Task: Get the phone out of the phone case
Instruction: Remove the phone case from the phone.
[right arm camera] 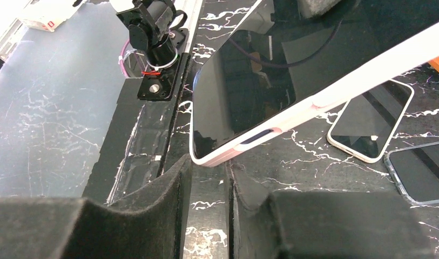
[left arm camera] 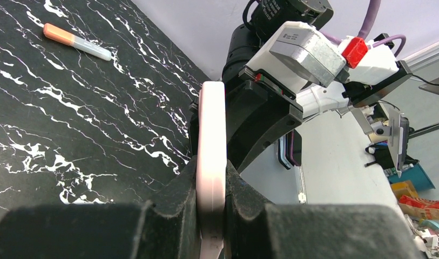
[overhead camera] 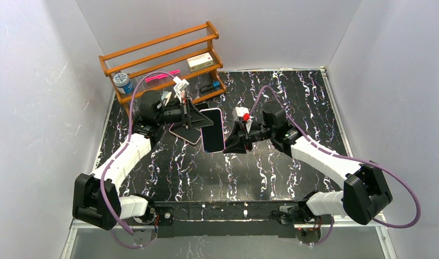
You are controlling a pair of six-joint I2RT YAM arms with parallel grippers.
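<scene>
Left gripper (left arm camera: 211,181) is clamping the pink phone case (left arm camera: 211,118); right gripper (right arm camera: 209,174) is hovering at its corner, grip there indiscernible.

Place: robot lab cell | Signs: white walls (overhead camera: 39,81) — bolted arms (overhead camera: 120,159) — black marbled table (overhead camera: 206,172)

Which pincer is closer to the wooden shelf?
Left. The left pincer sits just in front of the shelf, gripping the pink-cased phone; the right pincer is farther away, across the phone.
</scene>
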